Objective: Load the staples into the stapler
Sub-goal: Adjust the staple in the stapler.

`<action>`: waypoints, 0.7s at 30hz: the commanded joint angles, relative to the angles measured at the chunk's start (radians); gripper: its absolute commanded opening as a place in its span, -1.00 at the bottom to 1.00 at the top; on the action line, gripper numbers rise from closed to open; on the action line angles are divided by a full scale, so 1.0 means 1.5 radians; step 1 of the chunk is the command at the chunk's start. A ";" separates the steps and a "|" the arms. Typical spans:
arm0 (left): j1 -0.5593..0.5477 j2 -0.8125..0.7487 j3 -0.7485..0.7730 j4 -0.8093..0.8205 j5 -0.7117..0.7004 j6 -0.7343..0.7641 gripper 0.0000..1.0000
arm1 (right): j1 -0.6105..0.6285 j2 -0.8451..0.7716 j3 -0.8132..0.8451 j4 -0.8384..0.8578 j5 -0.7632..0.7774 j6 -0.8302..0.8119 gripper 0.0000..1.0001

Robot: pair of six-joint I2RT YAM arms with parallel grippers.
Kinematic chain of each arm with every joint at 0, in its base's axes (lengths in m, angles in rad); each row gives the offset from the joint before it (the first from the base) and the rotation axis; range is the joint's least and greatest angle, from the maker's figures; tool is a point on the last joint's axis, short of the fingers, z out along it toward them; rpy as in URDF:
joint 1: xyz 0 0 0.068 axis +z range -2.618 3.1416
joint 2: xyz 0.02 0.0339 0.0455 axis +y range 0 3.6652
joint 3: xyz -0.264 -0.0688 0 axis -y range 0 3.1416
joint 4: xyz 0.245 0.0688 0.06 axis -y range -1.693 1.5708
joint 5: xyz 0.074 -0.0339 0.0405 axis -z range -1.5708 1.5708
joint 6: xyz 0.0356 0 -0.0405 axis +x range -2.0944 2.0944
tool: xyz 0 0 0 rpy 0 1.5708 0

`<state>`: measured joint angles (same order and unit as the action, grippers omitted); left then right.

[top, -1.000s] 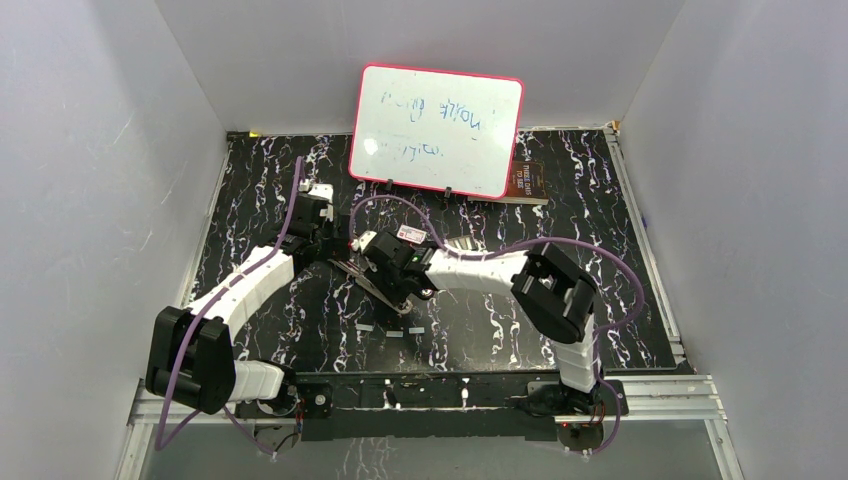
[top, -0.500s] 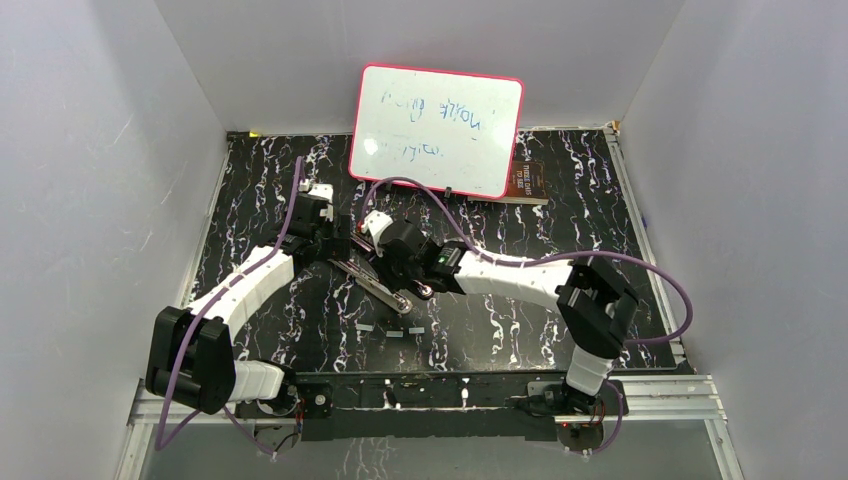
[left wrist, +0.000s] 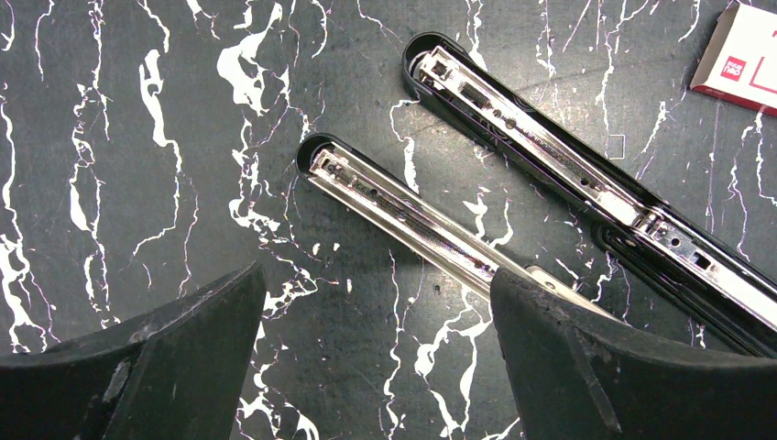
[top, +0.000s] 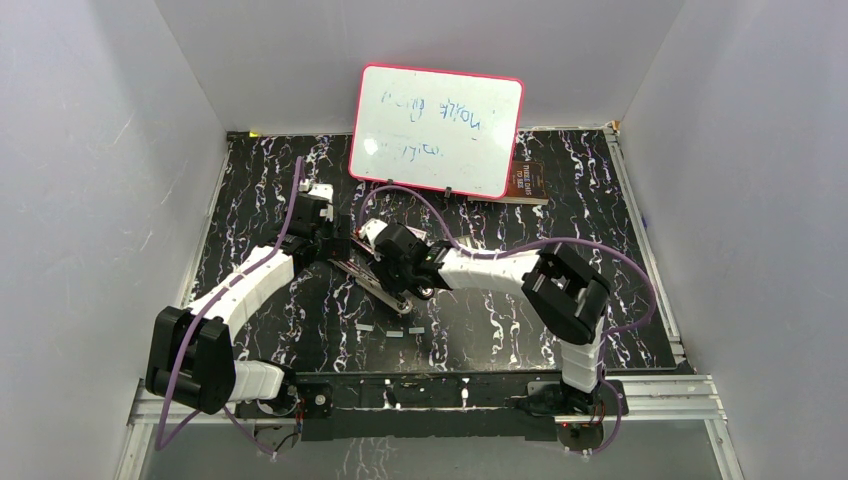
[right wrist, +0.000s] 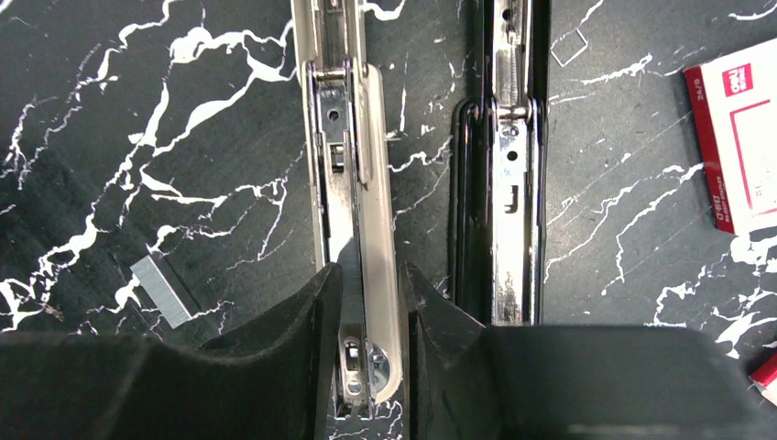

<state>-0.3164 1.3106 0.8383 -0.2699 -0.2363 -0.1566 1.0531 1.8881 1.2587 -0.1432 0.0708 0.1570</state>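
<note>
Right wrist view, right gripper [right wrist: 371, 284]: the two black fingers are set close on either side of the cream stapler's shiny rail [right wrist: 334, 137]. Whether the rail is truly pinched cannot be told.
Pale strip [right wrist: 376, 202]: a matte strip is seen lying along the rail and running in between those fingers. Whether it is a strip of staples cannot be told.
Staplers [right wrist: 508, 183]: two are laid open on the table [right wrist: 183, 110], with the black one just beside the cream one and the two nearly parallel.
Staples [right wrist: 163, 291]: one short grey strip is seen flat on the table, near the staplers on the cream one's side and apart from them.
White box [right wrist: 742, 147]: the red-labelled box is placed near the staplers, on the black one's side.
Left gripper [left wrist: 374, 293]: the fingers are spread wide and nothing is held. It is poised above the cream stapler.
Whiteboard [top: 437, 130]: it is propped well behind the staplers.
</note>
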 commanded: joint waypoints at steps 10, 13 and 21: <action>-0.003 -0.033 -0.004 -0.007 -0.006 0.005 0.83 | -0.010 0.021 0.042 0.069 -0.004 0.024 -0.29; -0.003 -0.033 -0.004 -0.007 -0.006 0.005 0.83 | -0.011 0.033 0.048 0.055 -0.001 0.025 -0.33; -0.003 -0.034 -0.004 -0.007 -0.004 0.006 0.83 | -0.011 0.009 0.013 0.030 -0.012 0.022 -0.34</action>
<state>-0.3164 1.2987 0.8383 -0.2695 -0.2363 -0.1566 1.0409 1.9347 1.2865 -0.0860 0.0673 0.1856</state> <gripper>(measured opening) 0.913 0.333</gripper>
